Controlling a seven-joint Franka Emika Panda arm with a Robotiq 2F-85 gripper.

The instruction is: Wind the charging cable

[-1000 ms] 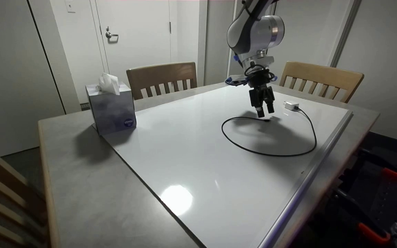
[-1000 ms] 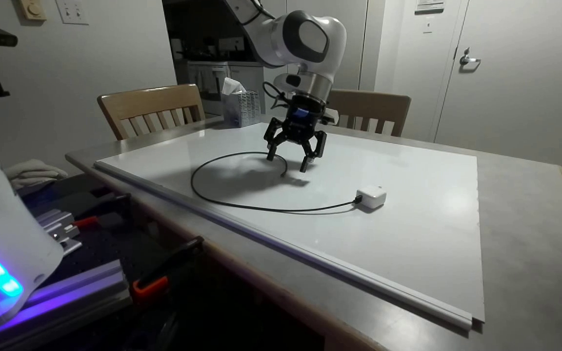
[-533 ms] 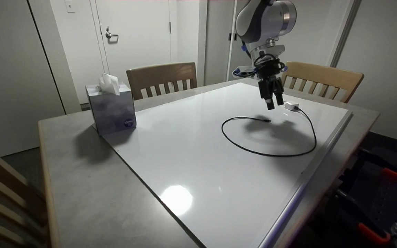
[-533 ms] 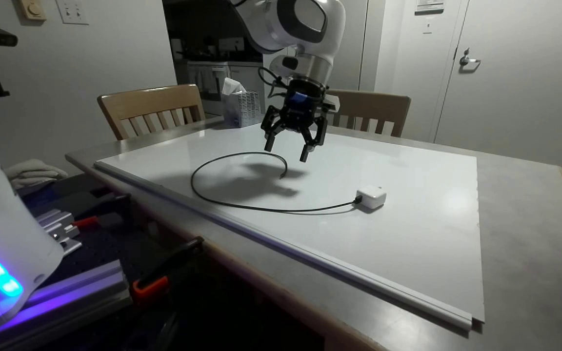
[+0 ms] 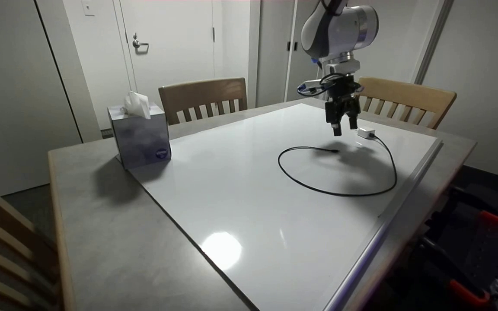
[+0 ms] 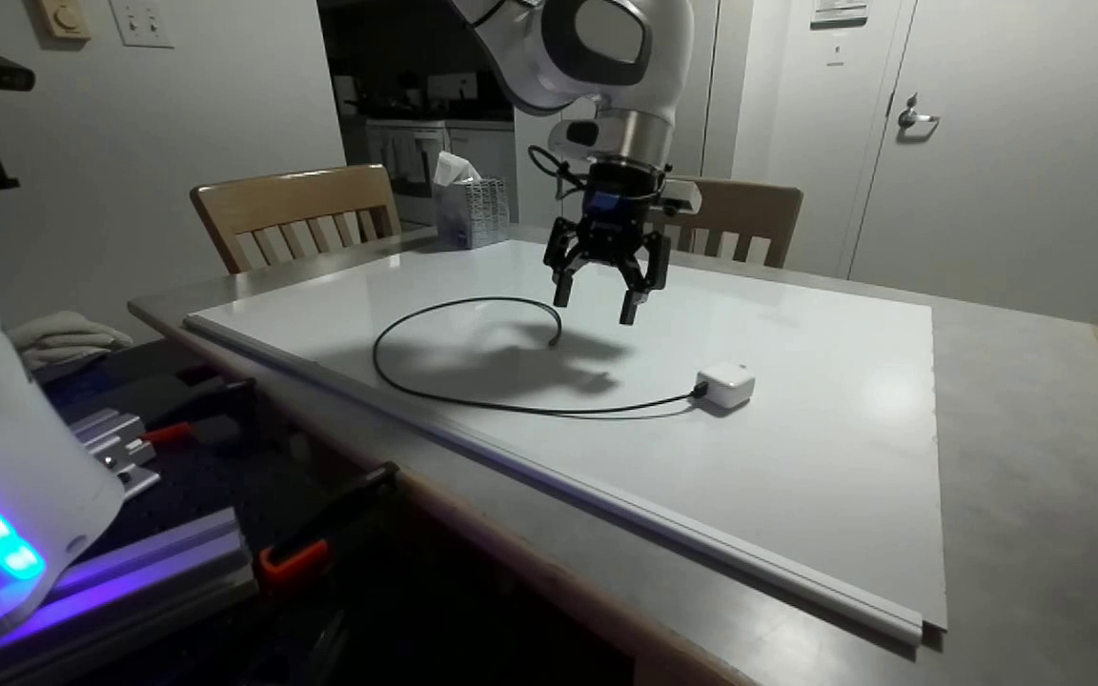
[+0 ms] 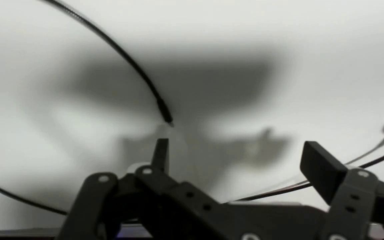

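Charging cable [image 5: 349,195]: lies on the whiteboard [image 6: 816,476] in one broad loop whose ends do not meet; we judge the winding not yet begun.
Gripper [image 6: 595,311]: hangs above the whiteboard, its fingers [image 7: 161,155] spread apart, nothing between them, and not touching the cable.
Loose connector [image 7: 165,111]: shows beyond one fingertip in the wrist view, not between the two, so coming straight down and squeezing here would probably get us bare whiteboard.
Shadow [image 7: 212,80]: falls around that connector, dark beside dark; it could make us misread the height and press the fingertips hard against the whiteboard.
Power adapter [image 6: 726,385]: has the cable's other end plugged in and sits apart from the gripper; if we tug too firmly, we expect it to skid, or the cable to come unplugged.
Springiness: we reckon the cable will want to straighten, so a turn let go too soon may well unroll.
Thinness: we could lose the cable from a grip taken only at the fingertips' edge.
Tissue box [image 5: 141,138]: stands upright, well apart from the loop; we see little chance of knocking it.
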